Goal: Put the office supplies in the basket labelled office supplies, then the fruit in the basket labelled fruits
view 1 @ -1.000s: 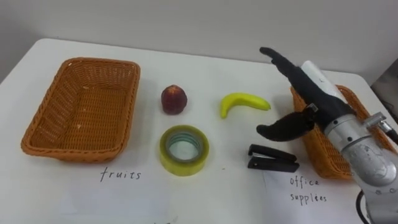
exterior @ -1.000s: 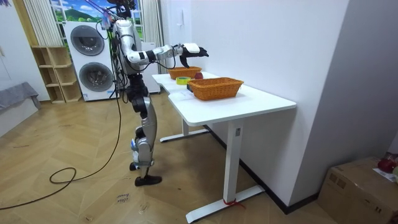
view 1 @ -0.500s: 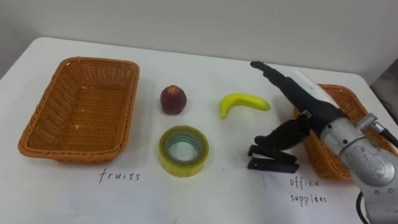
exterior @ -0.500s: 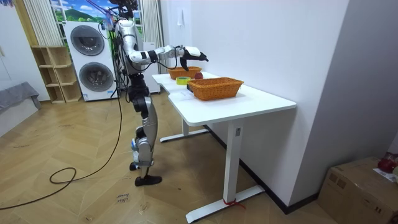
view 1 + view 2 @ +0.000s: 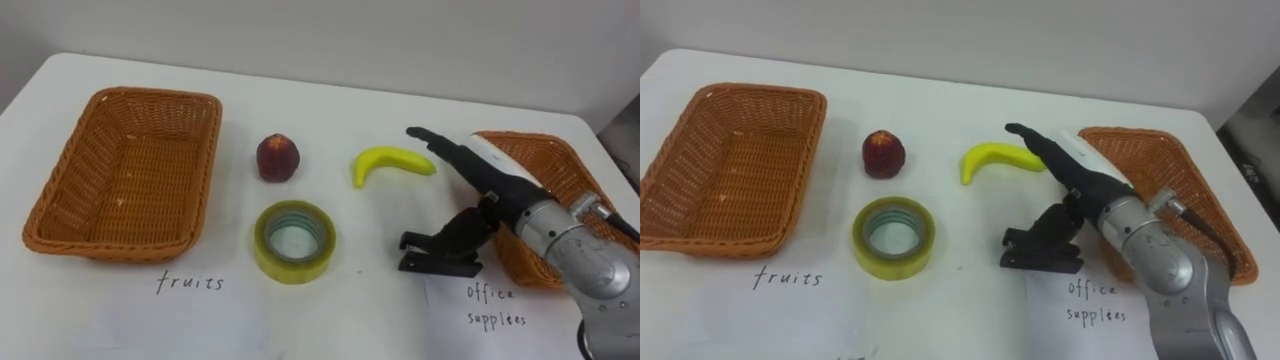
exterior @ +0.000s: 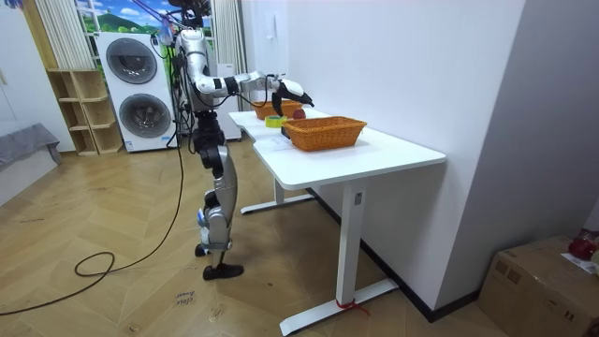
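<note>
Right, we see the right hand (image 5: 493, 186) low over the white table (image 5: 330, 110), fingers (image 5: 440, 143) stretched out straight and spread from the thumb. They point toward the yellow curved banana (image 5: 392, 164), which lies just beyond their tips. The thumb (image 5: 462, 226) angles down and its tip touches the top of the black stapler (image 5: 438, 256). Nothing is pinched. The stapler lies flat on the table just beside the right-hand oblong brown wicker basket (image 5: 560, 168), which we mark as holding nothing. The dark red round fruit (image 5: 278, 158) sits left of the banana, apart from it. The yellow-green roll of clear tape (image 5: 290, 266) lies flat in front of the fruit. The left-hand oblong brown wicker basket (image 5: 75, 195) is empty too. In the room view the robot stands at the table's far end, one arm reaching over the tabletop.
</note>
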You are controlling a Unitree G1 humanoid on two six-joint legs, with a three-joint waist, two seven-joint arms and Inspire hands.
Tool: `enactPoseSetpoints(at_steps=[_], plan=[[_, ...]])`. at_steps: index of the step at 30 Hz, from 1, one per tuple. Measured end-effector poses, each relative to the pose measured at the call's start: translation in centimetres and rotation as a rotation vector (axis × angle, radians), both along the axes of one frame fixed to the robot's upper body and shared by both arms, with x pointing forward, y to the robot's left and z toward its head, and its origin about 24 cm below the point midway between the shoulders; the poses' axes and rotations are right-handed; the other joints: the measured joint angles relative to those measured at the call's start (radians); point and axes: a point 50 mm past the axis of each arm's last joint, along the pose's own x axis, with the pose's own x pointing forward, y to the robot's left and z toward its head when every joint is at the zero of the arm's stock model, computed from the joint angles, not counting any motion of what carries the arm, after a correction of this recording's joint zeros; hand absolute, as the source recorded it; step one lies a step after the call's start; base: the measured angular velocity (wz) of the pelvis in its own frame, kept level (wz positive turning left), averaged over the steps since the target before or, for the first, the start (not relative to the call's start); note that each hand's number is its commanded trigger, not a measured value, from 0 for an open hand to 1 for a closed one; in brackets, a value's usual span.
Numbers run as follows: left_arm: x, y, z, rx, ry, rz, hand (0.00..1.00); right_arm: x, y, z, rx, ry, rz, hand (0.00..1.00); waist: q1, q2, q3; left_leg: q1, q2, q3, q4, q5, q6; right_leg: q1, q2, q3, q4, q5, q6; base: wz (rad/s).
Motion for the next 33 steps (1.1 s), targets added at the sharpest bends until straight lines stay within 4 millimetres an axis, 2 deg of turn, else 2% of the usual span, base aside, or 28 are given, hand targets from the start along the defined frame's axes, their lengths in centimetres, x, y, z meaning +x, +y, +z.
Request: enactPoseSetpoints(at_steps=[10,23,33], plan=[[-0.1,0.4,0.1,0.012,0.013,0.004,0.00,0.0,-0.6,-2.0,-0.007,0.096,-0.036,0.00,0.000,-0.006,0.0024,-0.009,0.003,-0.002,0.000,0.000,0.000,-0.002,0.000,0.000,-0.012,0.002,0.002,0.00],[0.4,0.6,0.3,0.018,-0.004,0.000,0.00,-0.1,-0.7,-2.4,-0.039,0.129,-0.036,0.00,0.000,-0.013,-0.0022,-0.016,0.000,-0.004,0.007,0.000,0.000,-0.005,0.000,0.000,-0.013,0.003,0.001,0.01],[0.4,0.6,0.3,0.018,-0.005,0.000,0.00,-0.1,-0.6,-2.4,-0.039,0.145,-0.022,0.00,0.007,-0.004,0.0022,-0.014,0.001,-0.005,0.006,0.000,0.000,-0.002,0.001,0.005,-0.013,0.004,0.001,0.00]])
